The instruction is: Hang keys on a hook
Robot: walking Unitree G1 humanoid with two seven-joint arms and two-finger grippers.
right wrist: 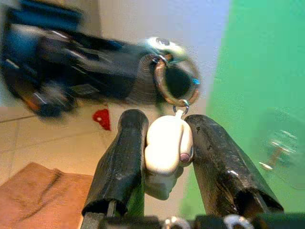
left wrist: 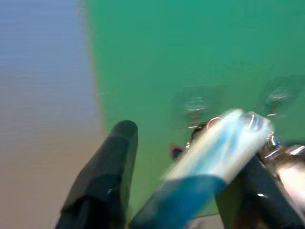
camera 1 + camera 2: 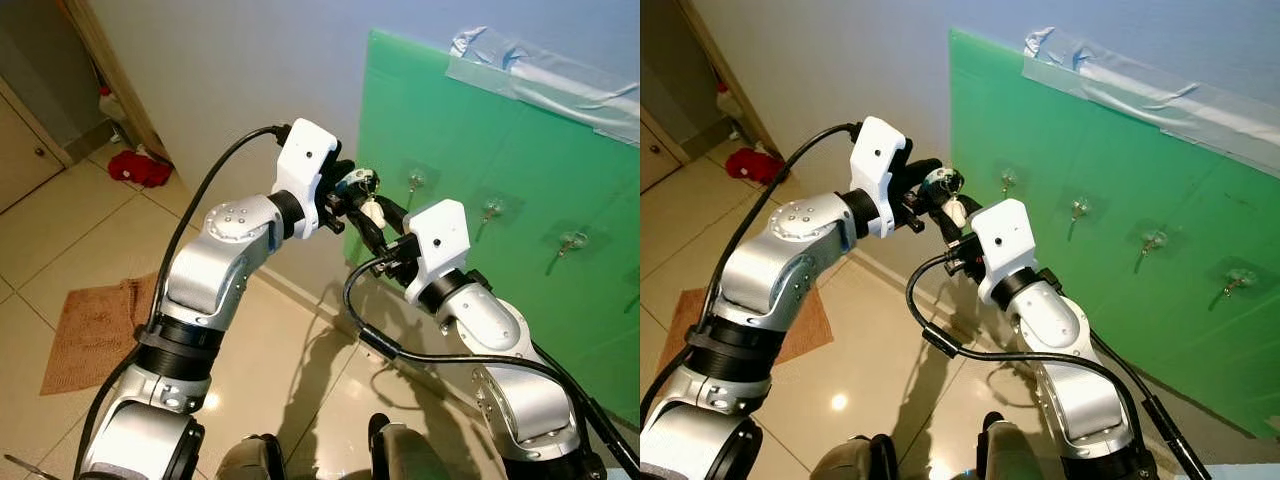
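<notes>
The right end effector point(image 1: 164, 148) was closed on the white fob point(image 1: 167, 145) of the keys point(image 3: 362, 195), held up just before the green board point(image 3: 520, 200) near its leftmost hook point(image 3: 416, 181). The left end effector point(image 3: 352, 192) was open alongside.

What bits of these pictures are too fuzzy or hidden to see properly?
- Left wrist view: the blue-and-clear thing by the left gripper's fingers is smeared by motion blur; what it is cannot be told.
- Right wrist view: the left gripper behind the key ring is blurred.
- Head views: the white fob is mostly hidden between both grippers; the keys are too small to count.
- Hooks: too small for detail.
</notes>
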